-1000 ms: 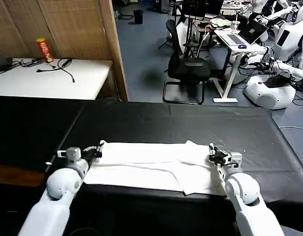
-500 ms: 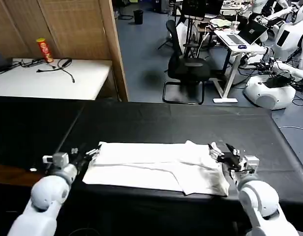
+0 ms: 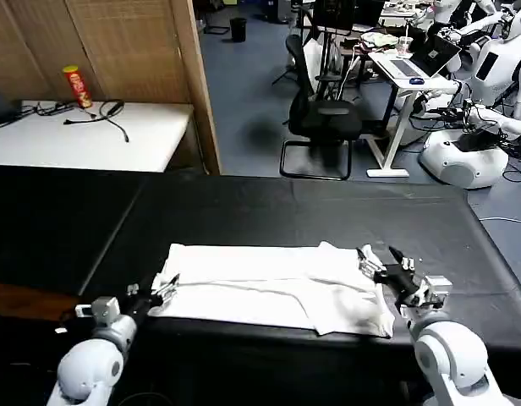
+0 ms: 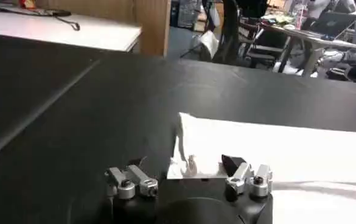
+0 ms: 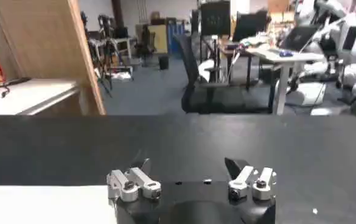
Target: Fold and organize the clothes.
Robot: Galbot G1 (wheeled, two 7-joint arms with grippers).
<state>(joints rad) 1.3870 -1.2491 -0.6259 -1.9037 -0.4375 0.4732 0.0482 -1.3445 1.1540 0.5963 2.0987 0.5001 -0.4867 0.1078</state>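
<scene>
Head view: white T-shirt (image 3: pixel 273 283) lies as a long folded band across the near part of the black table (image 3: pixel 328 216), its right end rumpled. Left claw (image 3: pixel 163 292) sits at the shirt's left end, right claw (image 3: pixel 383 269) at its right end; both look spread, nothing lifted between the fingers.

Left wrist view: left claw (image 4: pixel 188 176) stands wide open and empty. One fingertip rests at or just over the shirt's (image 4: pixel 275 155) near corner, the other over bare table.

Right wrist view: right claw (image 5: pixel 188 173) wide open, empty, over black table, shirt edge (image 5: pixel 44 204) beside it.

Risk, as judged: the rumpled right end may fold crooked or bunch; a claw closing on one layer alone could drag the band askew toward the table's near edge.
</scene>
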